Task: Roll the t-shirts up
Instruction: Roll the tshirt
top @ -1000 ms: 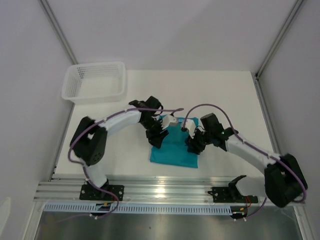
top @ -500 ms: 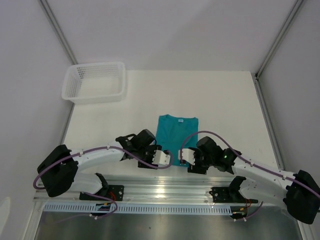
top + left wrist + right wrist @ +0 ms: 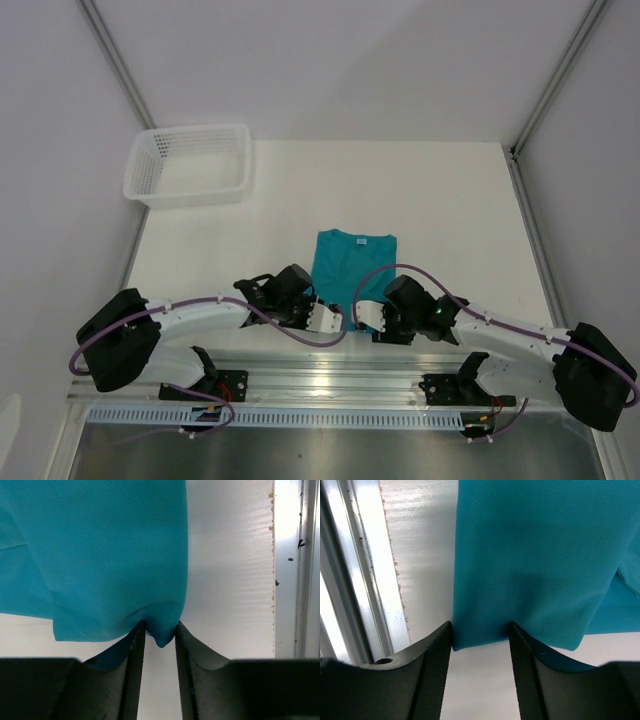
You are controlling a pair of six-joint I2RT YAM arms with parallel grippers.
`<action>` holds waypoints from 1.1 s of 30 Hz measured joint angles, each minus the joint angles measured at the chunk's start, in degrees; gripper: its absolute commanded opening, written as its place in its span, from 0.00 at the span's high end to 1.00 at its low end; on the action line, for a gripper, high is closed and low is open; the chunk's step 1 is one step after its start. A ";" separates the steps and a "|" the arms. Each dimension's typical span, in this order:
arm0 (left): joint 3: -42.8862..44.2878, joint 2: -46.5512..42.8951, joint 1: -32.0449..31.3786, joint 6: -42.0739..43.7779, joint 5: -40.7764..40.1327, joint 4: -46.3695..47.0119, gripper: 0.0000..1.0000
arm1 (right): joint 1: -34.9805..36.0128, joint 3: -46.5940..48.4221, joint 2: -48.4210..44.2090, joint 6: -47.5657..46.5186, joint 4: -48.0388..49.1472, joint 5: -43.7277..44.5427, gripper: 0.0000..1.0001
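The teal t-shirt point(image 3: 353, 262) lies flat at the near middle of the table point(image 3: 450, 200); the left jaws are closing on a puckered bit of its near left hem corner, while the right jaws stand apart astride the near right corner, cloth flat between them. The hem sits just beside the metal rail point(image 3: 330, 378) at the table's near edge, with bare table beyond the collar and to either side. The white mesh basket point(image 3: 188, 192) stands at the far left corner, well apart.

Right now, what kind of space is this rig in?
Probably a lab data-collection booth: plain white wall panels enclose a white table, an aluminium rail runs along its near edge, and the props are a teal t-shirt and a white mesh basket.
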 measured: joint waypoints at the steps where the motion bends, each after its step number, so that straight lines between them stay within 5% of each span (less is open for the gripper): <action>1: 0.00 0.00 0.00 -0.13 -0.20 0.13 0.69 | 0.00 0.00 0.26 -0.07 0.46 0.04 0.54; 5: 0.02 0.15 -0.02 -0.07 -0.92 0.31 0.76 | 0.00 0.00 1.03 -0.17 1.53 0.13 0.67; 9: 0.02 0.66 -0.02 -0.24 -1.09 0.31 0.99 | 0.00 0.02 1.73 -0.50 2.45 0.37 0.86; 11: 0.31 0.85 -0.02 -0.70 -1.05 -0.26 0.99 | 0.00 0.11 1.73 -0.68 2.58 0.59 0.93; 18: 8.20 1.70 2.01 -4.00 3.65 -9.60 0.99 | -1.22 1.92 1.05 -0.85 -1.81 -3.37 1.00; 33: 21.51 6.64 7.80 -3.56 21.59 -35.63 0.99 | -9.79 14.23 3.65 -9.86 -25.57 -29.07 1.00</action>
